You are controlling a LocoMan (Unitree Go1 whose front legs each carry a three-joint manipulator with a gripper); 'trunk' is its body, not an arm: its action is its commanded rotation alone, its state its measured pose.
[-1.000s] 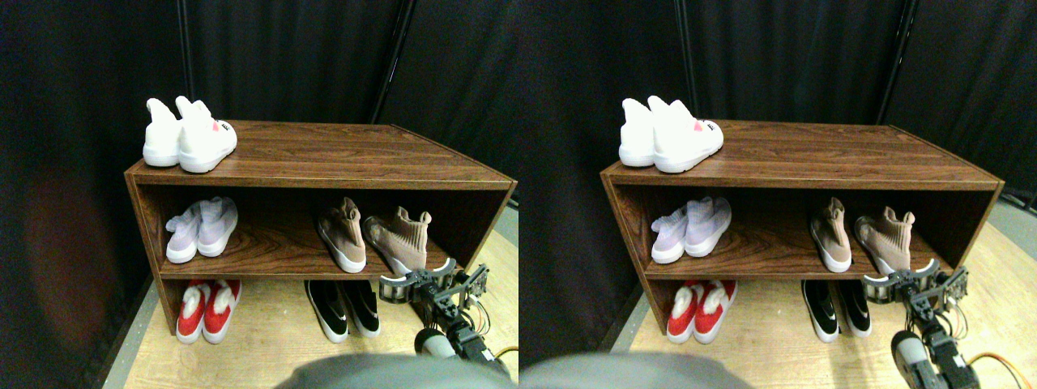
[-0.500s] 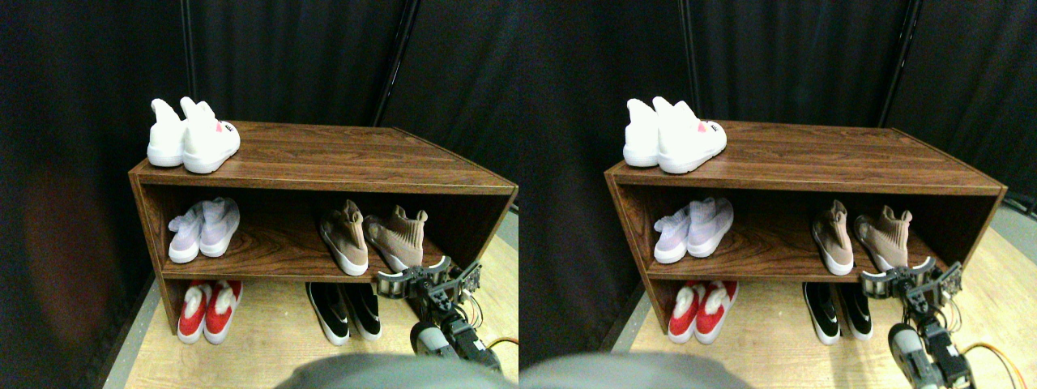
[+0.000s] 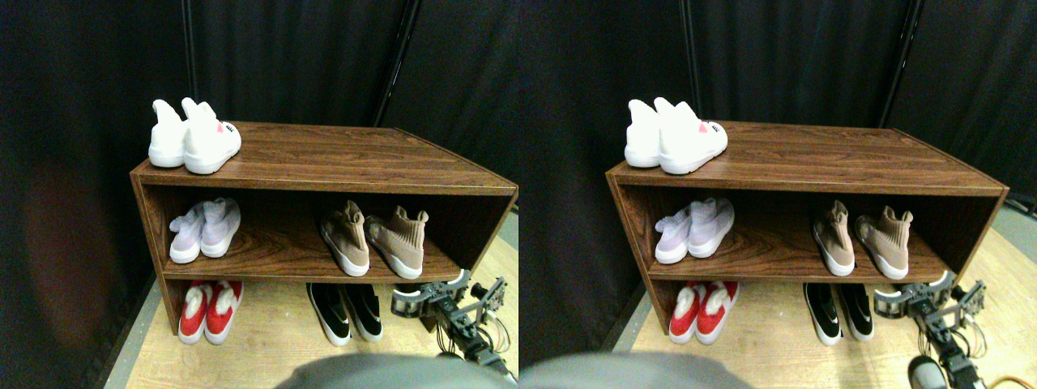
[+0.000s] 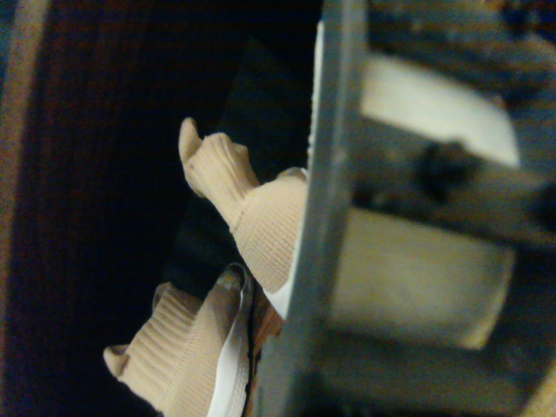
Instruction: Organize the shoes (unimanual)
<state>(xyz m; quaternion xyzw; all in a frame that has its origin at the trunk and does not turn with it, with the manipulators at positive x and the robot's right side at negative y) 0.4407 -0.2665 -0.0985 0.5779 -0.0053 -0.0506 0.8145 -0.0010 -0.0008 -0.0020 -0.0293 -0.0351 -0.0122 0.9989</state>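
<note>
On the middle board of the wooden shoe rack (image 3: 324, 174) stands a pair of tan knit sock-shoes: one (image 3: 346, 239) points forward, the other (image 3: 397, 241) sits just right of it, angled slightly. Both tan shoes (image 4: 252, 208) (image 4: 182, 356) also show past the dark jaw frame in the wrist view. A black slip-on pair (image 3: 344, 310) rests on the floor under the rack. My right gripper (image 3: 454, 293) hangs below and in front of the rack's right end, right of the black pair, open and holding nothing.
A white pair (image 3: 194, 136) stands on the rack's top at the left. A lilac pair (image 3: 202, 231) is on the middle board's left, and a red pair (image 3: 209, 310) is on the floor below it. Dark curtains surround the rack; the light wooden floor (image 3: 267, 348) runs in front.
My gripper has dropped and drawn right, away from the toe of the right tan shoe, which stays on the board. The camera has shifted slightly.
</note>
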